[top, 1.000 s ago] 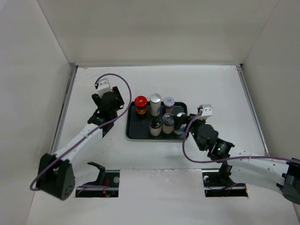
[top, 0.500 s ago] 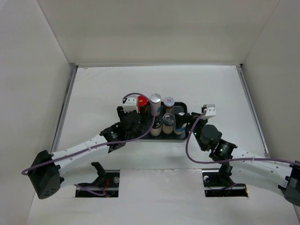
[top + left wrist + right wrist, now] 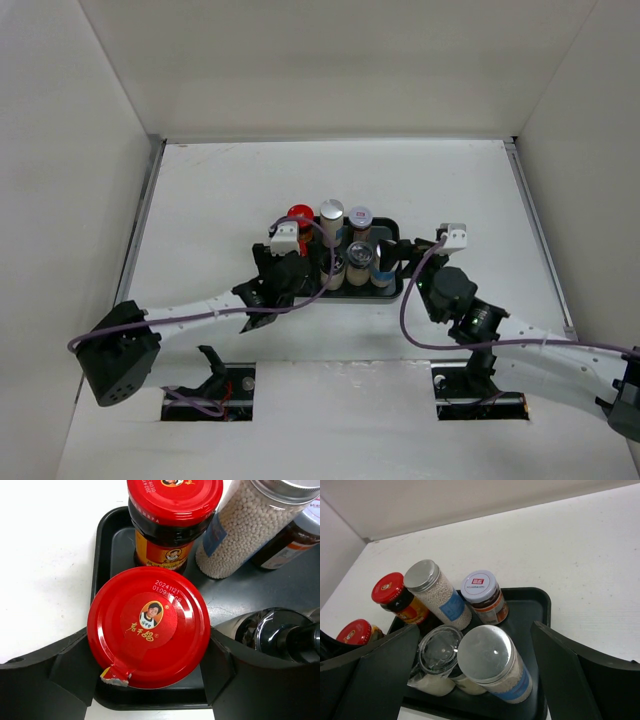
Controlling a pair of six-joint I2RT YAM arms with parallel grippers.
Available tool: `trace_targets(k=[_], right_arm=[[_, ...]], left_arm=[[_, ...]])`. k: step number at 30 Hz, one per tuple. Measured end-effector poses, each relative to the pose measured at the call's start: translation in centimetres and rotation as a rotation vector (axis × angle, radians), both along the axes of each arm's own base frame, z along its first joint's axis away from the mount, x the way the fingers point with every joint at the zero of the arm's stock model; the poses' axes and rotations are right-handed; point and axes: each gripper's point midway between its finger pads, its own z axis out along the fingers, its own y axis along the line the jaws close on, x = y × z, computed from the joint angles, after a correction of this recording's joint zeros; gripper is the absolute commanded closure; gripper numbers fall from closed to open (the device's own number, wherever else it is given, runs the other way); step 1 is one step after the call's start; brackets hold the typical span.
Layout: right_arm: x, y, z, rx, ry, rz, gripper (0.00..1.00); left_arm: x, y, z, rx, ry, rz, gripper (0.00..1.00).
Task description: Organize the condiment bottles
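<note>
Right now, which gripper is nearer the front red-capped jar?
Left. The left gripper is opening around the front red-capped jar; the right gripper is open across the tray, near a silver-lidded jar.

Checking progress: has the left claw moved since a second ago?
Yes. The left claw, gripping a red-capped jar, swung right from beside the tray onto its near-left corner.

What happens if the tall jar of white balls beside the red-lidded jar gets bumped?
The tall jar looks narrow for its height, so it would probably tip easily. Being round, it might roll once down, though the tray rim could stop it.
</note>
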Motion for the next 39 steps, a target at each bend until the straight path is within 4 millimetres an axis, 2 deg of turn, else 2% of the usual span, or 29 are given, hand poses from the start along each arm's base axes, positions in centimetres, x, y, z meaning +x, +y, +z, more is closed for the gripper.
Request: trace_targets(k=[5,10,14,17,20,24,28,31,36,39], right_arm=[[0.1,-0.2,-0.5,-0.017,0.01,-0.015,0.0],[-0.3,-0.3,-0.5,-0.032,0.012,-0.013,0.0],[-1.4,0.3,0.5,-0.018,-0.011,0.022,0.0],[-1.7,0.6,0.8,-0.02,-0.016,0.03,0.0],[-2.7,1.8,0.7,-0.033,-0.011,0.064,0.0],[-4.7,4.0,0.7,-0.056,-0.012,0.158,0.0],[-6.0,5.5,1.3,-0.052,-0.02,0.217,0.0],[-6.7,6.0,1.5,-0.049,-0.024,0.244,0.0],[-7.1,5.6,2.7,-0.003,-0.041,0.253,0.0],[-6.3,5.1,2.6,-0.009,-0.038,0.22,0.0]], left_arm=[[-0.1,-0.7,1.9,-0.048,-0.064,0.009,0.0],[-0.4,0.1,6.1,-0.126,-0.158,0.029,0.0],[-0.5,2.9,10.6,-0.224,-0.257,0.096,0.0],[-0.2,6.8,13.5,-0.292,-0.334,0.207,0.0],[-0.4,10.2,15.4,-0.319,-0.382,0.316,0.0],[-0.6,11.5,17.5,-0.331,-0.405,0.369,0.0],[0.0,11.2,19.3,-0.316,-0.398,0.379,0.0],[0.8,10.3,19.8,-0.299,-0.387,0.374,0.0],[1.5,9.5,18.1,-0.236,-0.341,0.361,0.0],[1.5,9.3,17.4,-0.212,-0.32,0.349,0.0]])
